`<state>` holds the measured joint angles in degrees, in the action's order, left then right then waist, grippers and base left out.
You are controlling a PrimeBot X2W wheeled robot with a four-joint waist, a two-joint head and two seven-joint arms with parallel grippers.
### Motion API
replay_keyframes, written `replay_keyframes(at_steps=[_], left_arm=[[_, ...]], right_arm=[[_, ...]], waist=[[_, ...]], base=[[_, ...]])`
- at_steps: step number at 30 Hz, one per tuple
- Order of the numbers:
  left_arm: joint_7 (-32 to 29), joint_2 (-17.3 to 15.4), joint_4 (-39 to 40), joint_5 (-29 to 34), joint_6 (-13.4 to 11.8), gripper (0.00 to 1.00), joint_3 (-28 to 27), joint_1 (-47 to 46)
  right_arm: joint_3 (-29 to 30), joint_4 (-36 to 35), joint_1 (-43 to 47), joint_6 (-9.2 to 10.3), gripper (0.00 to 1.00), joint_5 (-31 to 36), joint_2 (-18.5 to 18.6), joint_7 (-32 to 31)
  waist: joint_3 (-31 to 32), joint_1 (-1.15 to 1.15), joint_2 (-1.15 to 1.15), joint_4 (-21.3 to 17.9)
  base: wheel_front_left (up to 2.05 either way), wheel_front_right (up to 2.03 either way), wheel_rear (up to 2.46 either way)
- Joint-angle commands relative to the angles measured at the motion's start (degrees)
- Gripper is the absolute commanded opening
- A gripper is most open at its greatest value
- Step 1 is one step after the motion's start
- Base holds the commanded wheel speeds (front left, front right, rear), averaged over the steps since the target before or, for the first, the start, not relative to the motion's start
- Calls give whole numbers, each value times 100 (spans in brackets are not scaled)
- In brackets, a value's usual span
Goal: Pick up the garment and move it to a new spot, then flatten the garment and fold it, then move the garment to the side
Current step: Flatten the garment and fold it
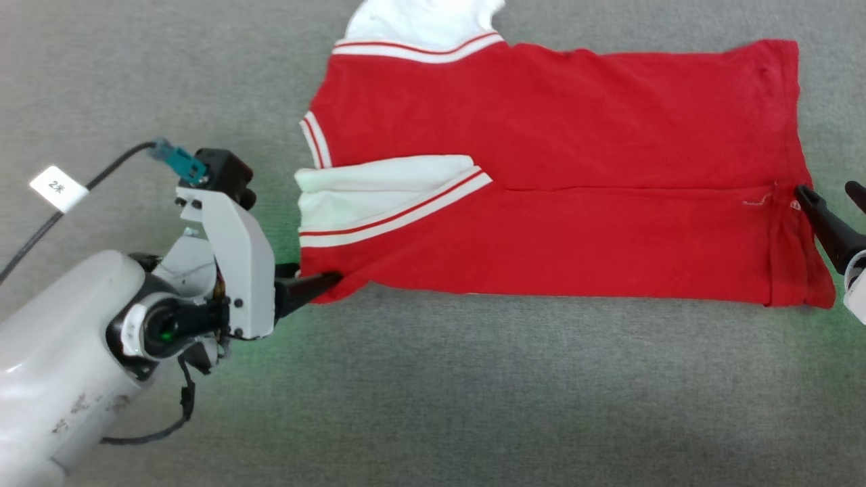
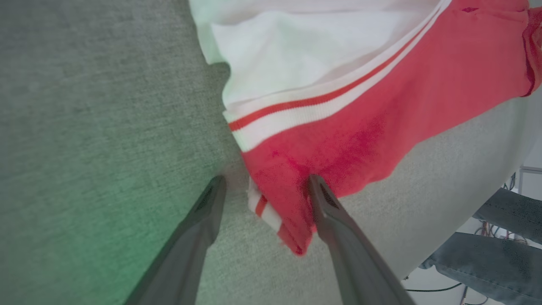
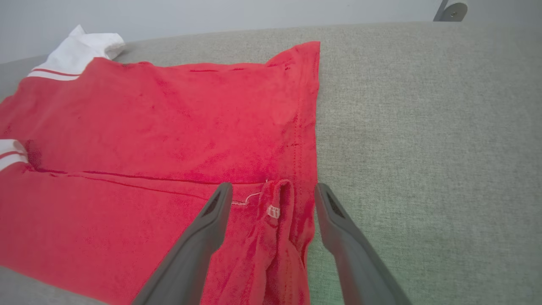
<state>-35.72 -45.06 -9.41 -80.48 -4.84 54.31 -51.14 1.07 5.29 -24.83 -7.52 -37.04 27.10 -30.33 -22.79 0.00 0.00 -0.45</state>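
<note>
Grey woven surface (image 1: 433, 406) underneath everything, with a pale wall (image 3: 254, 15) beyond its far edge at 12 o'clock in the right wrist view. Spread flat across the upper half of the head view, from 9 o'clock to 3 o'clock: red jersey (image 1: 555, 169), folded lengthwise with a fold edge along its middle. White sleeve (image 1: 419, 20) with red-and-white trim sticking out at 12 o'clock. Second white sleeve (image 1: 385, 186) tucked onto the red body toward 9 o'clock. Hem at 3 o'clock, slightly bunched near its lower corner.

At 8 o'clock in the head view, left gripper (image 2: 265, 181), reaching to the jersey's near corner at the sleeve end. Jaws wide open, gripping nothing. Corner of red cloth lying loose between the two dark fingers (image 2: 334, 220), one tip touching the cloth, the other over bare grey surface. Black cable (image 1: 111, 164) with a white tag (image 1: 59, 188) trailing off from the wrist toward 9 o'clock.

At 3 o'clock in the head view, right gripper (image 1: 827, 191), at the hem. Jaws likewise spread apart and holding nothing. Puckered fold of hem with a small white label (image 3: 273, 210) between the tips, one finger above red cloth, the other above grey surface just beside the hem edge.

Jeans-clad legs of a person (image 2: 499, 258) beyond the surface edge at 4 o'clock in the left wrist view.
</note>
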Motion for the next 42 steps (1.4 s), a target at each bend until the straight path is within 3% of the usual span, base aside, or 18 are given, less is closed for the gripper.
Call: replay_keyframes(at_steps=[1,4,5,7,8,17,24,25,26,27,34,42], left_arm=[[-26,79,-152,-77,69,100,14,33],[-33,196,-400,-96,176,98,82,77],[-19,230,-471,-95,217,60,95,91],[-3,331,-543,-160,337,3,112,138],[4,379,-570,-195,391,0,106,161],[143,447,-592,-127,631,0,83,140],[227,610,-567,-30,700,0,115,40],[247,628,-579,-13,716,0,109,33],[254,647,-594,-1,717,0,111,28],[268,659,-609,12,727,0,115,31],[440,519,-560,-8,834,0,69,244],[667,-137,463,-160,742,0,12,897]], right_arm=[[15,-29,-45,6,100,53,-3,-2],[30,-67,-44,6,100,54,11,-15],[30,-79,-34,6,100,60,27,-30],[-59,-141,21,6,100,68,109,-134],[-104,-174,63,6,100,84,176,-221],[-444,-508,182,6,100,-37,792,-1517],[-788,-361,-54,6,98,12,758,-2179],[-801,-296,-73,6,49,37,714,-2193],[-844,-254,-78,5,33,65,701,-2216],[-886,-219,-67,5,0,57,694,-2233],[-793,-148,173,6,0,-79,824,-2219],[-573,-533,836,6,0,-366,1126,-2300]], waist=[[-193,0,0,-194],[-236,0,0,-242],[-242,0,0,-251],[-244,0,0,-258],[-242,0,0,-255],[-280,0,0,-148],[-409,0,0,12],[-416,0,0,33],[-420,0,0,51],[-419,0,0,67],[-219,0,0,115],[103,0,0,169]], base=[[0,0,0],[0,0,0],[0,0,0],[0,0,0],[0,0,0],[0,0,0],[0,0,0],[0,0,0],[0,0,0],[0,0,0],[0,0,0],[0,0,0]])
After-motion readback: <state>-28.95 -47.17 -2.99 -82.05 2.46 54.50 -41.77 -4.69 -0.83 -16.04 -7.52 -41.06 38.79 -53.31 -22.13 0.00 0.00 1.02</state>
